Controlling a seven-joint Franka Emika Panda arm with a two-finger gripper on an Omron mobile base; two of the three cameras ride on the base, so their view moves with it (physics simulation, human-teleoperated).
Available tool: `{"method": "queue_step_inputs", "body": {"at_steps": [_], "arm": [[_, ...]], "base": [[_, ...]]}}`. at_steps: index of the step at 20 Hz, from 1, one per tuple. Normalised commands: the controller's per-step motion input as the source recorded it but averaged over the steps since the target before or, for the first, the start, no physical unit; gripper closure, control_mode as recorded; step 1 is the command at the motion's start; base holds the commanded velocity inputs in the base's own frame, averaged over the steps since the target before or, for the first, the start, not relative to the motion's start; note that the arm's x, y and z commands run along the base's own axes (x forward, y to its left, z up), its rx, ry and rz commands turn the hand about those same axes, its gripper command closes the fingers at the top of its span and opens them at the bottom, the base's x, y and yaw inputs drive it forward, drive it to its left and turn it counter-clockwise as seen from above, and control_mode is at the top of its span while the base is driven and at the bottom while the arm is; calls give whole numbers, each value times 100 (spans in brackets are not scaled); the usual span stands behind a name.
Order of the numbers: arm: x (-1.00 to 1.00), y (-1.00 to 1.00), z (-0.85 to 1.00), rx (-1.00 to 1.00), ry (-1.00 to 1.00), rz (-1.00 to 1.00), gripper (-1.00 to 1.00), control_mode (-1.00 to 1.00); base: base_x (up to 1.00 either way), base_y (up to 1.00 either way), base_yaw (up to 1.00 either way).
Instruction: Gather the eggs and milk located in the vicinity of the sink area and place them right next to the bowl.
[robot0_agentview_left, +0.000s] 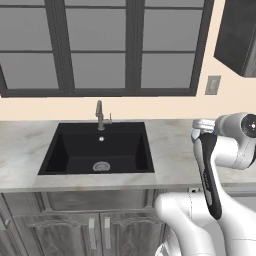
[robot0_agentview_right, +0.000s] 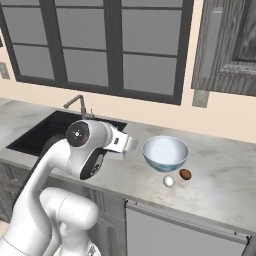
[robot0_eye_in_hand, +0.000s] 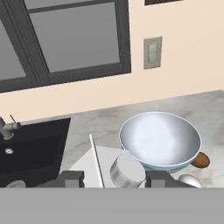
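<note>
I've got the milk carton (robot0_eye_in_hand: 94, 168) clamped between the gripper (robot0_eye_in_hand: 113, 179) tips at bottom centre of hand view, gable top and round cap facing the cam. Bowl (robot0_agentview_right: 165, 152) sits mid-frame in right base view, just right of the hand. White egg (robot0_agentview_right: 169, 181) and brown egg (robot0_agentview_right: 185, 174) lie close below it on the counter (robot0_agentview_right: 220, 180). Sink (robot0_agentview_left: 97, 148) is centre in left base view, faucet (robot0_agentview_left: 100, 115) behind it.

The left base view looks down on the sink (robot0_agentview_left: 100, 150) head-on from near. The right base view stands further right, with the sink (robot0_agentview_right: 45, 131) at nine o'clock and the bowl (robot0_agentview_right: 165, 153) centred. The hand view sits low, perhaps just above the counter (robot0_eye_in_hand: 100, 124), facing bowl (robot0_eye_in_hand: 160, 140) and window.
</note>
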Motion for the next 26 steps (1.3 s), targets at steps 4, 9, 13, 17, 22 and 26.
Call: {"method": "queue_step_inputs", "body": {"at_steps": [4, 9, 13, 17, 22, 26], "arm": [[0, -5, 0, 0, 0, 0, 100, -100], [0, 0, 0, 0, 0, -10, 100, -100], [5, 1, -9, 0, 0, -20, 100, -100], [16, 1, -17, 0, 0, -22, 100, -100], [18, 6, -29, 0, 0, -22, 100, -100], [22, 11, -37, 0, 0, -22, 100, -100]], "base": [[0, -9, 0], [0, 0, 0], [0, 0, 0], [0, 0, 0], [0, 0, 0], [0, 0, 0]]}}
